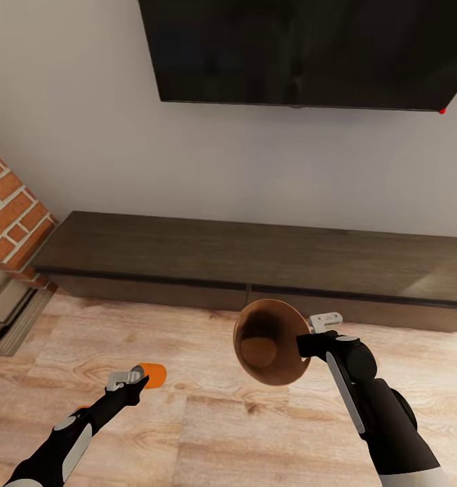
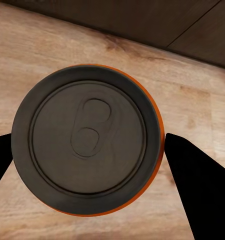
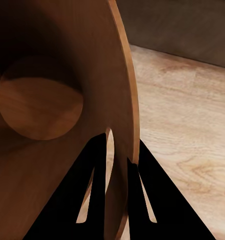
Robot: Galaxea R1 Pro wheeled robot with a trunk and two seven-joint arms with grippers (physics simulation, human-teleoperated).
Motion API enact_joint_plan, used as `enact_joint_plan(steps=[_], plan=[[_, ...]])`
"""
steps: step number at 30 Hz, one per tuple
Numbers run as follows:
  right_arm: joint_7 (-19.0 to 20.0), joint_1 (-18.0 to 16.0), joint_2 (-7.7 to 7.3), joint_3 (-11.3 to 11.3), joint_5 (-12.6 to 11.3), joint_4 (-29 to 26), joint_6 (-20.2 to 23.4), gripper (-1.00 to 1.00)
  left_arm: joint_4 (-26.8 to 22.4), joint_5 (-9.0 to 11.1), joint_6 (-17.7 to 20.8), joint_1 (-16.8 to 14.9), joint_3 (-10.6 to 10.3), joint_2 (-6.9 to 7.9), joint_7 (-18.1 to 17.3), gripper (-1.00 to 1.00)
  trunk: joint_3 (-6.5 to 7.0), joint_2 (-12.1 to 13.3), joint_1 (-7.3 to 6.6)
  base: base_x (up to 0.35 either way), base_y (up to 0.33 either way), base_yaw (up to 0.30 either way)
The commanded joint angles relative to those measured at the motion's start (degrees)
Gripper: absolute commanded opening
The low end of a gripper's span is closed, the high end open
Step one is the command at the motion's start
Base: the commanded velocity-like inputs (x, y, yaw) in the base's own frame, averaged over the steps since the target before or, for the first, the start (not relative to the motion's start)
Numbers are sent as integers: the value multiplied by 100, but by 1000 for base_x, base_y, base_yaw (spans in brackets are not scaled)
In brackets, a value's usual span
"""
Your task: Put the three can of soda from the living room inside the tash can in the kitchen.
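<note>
While the right pincer [image 1: 308,336] pinches the rim of the trash can [image 1: 269,341], the bin is lifted off the wood floor [image 1: 208,419] and held upright, mouth facing up, long axis roughly vertical. Right wrist view: one finger [image 3: 92,200] sits inside the wall, the other outside, rim wall between them; round bottom of the bin visible deep inside.

Left pincer [image 1: 135,382] grips an orange soda can [image 1: 150,375], fingers on opposite sides of the body. Can is roughly upright in the grip above the floor, long axis along the fingers; head view shows its rounded orange end pointing away from the arm toward the floor. Left wrist view looks straight onto the dark lid [image 2: 87,140] with pull tab, so that end faces the wrist.

Black TV [image 1: 309,51] on the wall above the cabinet; brick chimney [image 1: 11,210] at left.
</note>
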Motion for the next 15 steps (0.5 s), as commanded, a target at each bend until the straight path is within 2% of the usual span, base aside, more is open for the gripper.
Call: enact_joint_plan(steps=[1, 7, 15], plan=[[65, -2, 1, -5, -84, -3, -2, -100, -1, -2, -1, 0, 0, 0, 2, -100, 19, 41, -23, 0, 0, 0], [65, -2, 1, -5, -84, -3, -2, -100, 2, -2, -1, -1, 0, 0, 2, -100, 127, 282, -155, 0, 0, 0], [65, -2, 1, -3, -78, 0, -2, -100, -26, -2, -9, 2, 4, 0, 2, -100, 127, 282, -155, 0, 0, 0]])
